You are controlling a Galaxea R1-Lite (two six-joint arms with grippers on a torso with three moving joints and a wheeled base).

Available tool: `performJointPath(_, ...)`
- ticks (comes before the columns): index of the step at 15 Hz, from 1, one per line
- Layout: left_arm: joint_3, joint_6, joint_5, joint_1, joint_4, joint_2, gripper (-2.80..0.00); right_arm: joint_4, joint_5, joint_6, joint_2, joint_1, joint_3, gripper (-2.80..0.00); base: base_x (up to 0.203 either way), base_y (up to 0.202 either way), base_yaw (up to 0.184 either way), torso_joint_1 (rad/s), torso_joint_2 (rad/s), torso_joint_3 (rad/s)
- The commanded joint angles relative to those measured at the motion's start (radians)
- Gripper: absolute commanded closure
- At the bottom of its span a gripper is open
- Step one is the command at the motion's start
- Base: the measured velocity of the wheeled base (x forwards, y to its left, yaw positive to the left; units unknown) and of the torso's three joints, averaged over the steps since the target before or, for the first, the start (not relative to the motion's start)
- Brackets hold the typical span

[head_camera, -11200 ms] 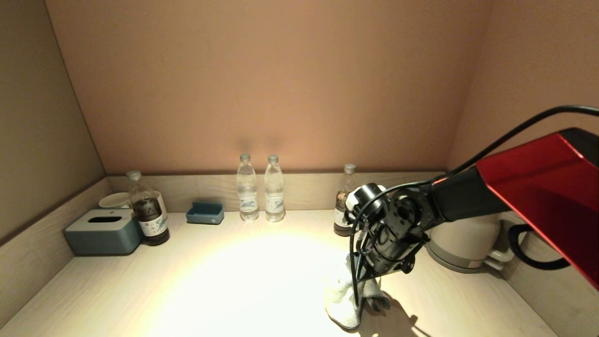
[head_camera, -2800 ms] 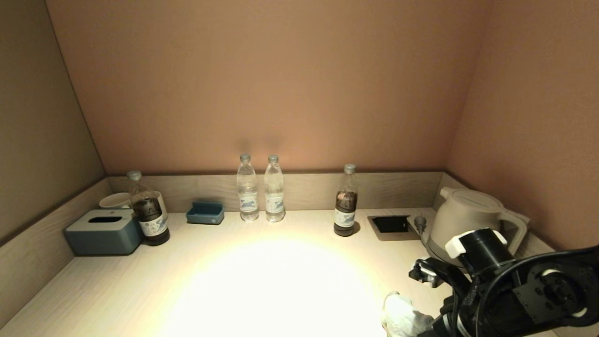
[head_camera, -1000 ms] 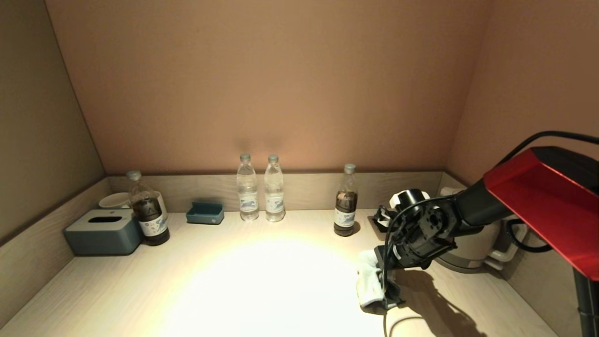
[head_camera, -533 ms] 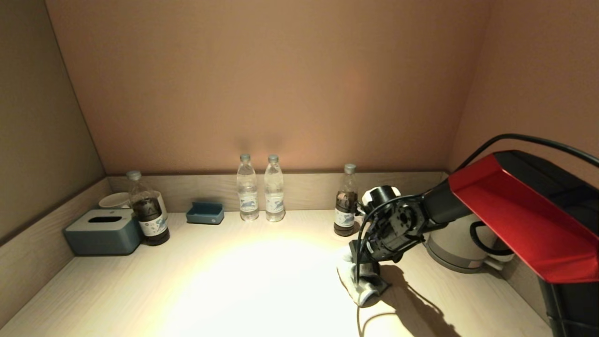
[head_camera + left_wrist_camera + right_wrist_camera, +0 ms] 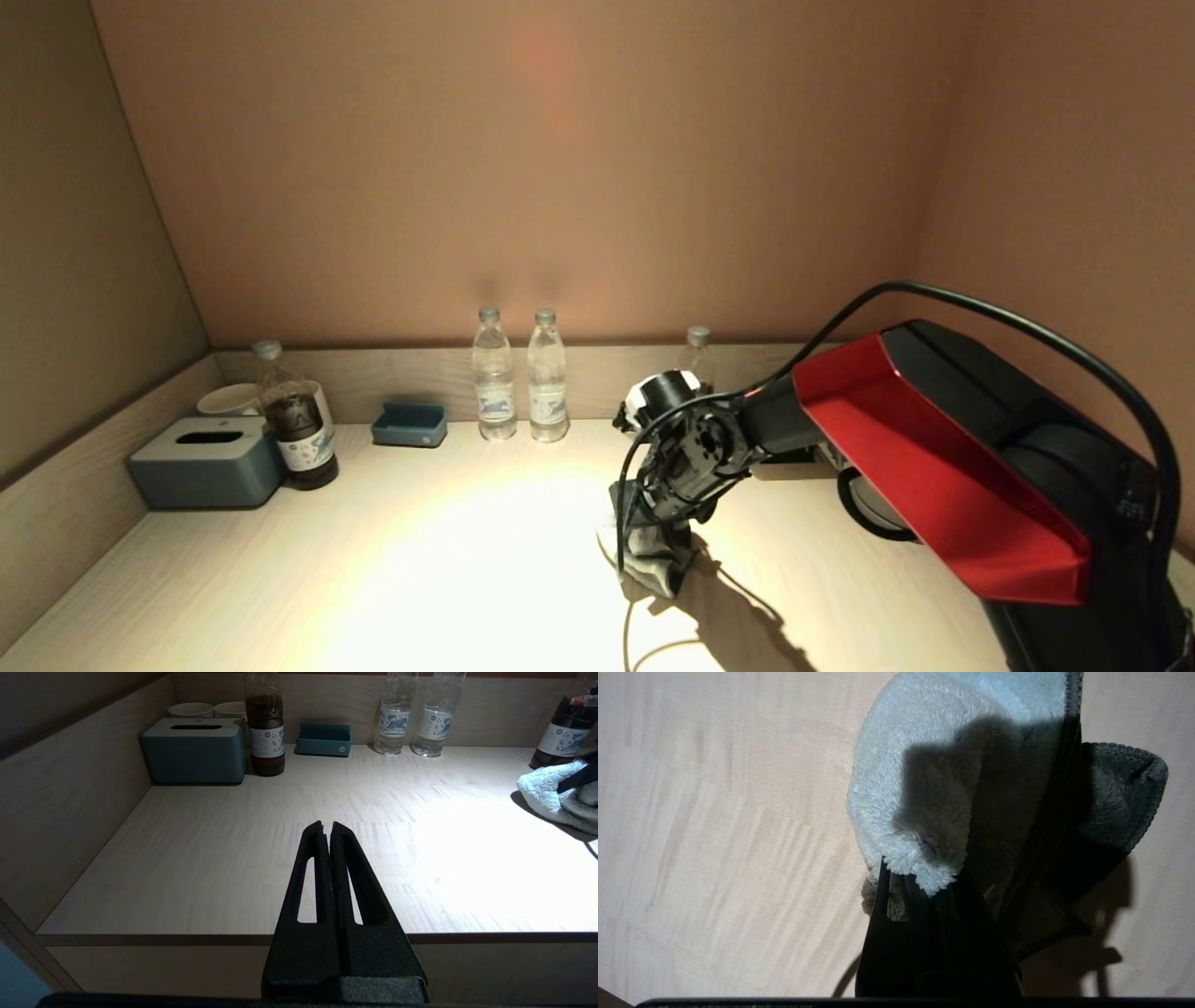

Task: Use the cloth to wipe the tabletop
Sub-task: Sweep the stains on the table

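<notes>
The fluffy pale cloth [image 5: 649, 555] lies bunched on the light wood tabletop [image 5: 448, 560], right of the middle. My right gripper [image 5: 658, 532] points down onto the tabletop and is shut on the cloth, pressing it against the wood. In the right wrist view the cloth [image 5: 924, 788] spreads out past the gripper [image 5: 920, 882]. The cloth also shows in the left wrist view [image 5: 546, 795]. My left gripper [image 5: 327, 826] is shut and empty, parked off the table's front edge; it does not show in the head view.
Along the back wall stand two clear water bottles [image 5: 519, 385], a dark drink bottle [image 5: 297, 420], a blue tissue box [image 5: 207, 460], white cups [image 5: 229, 399] and a small blue tray [image 5: 409, 425]. Another bottle cap [image 5: 697, 336] shows behind my right arm.
My right gripper has dragged the cloth leftward and toward the back across the tabletop, from the right side toward the middle. The left arm has not moved.
</notes>
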Motion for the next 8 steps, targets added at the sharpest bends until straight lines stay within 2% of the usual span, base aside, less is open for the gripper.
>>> performJointPath(1,0.001,-0.001,0.000,0.000,0.000,0.000,0.00,0.006,-0.001,0.010,0.019,0.024,-0.023,0.00,0.000,0.000,0.000,0.000,0.00,0.000)
performJointPath(8,0.001,-0.001,0.000,0.001,0.000,0.000,0.00,0.069,-0.022,0.033,0.067,0.180,-0.163,0.00,0.000,0.000,0.000,0.000,0.00,0.000)
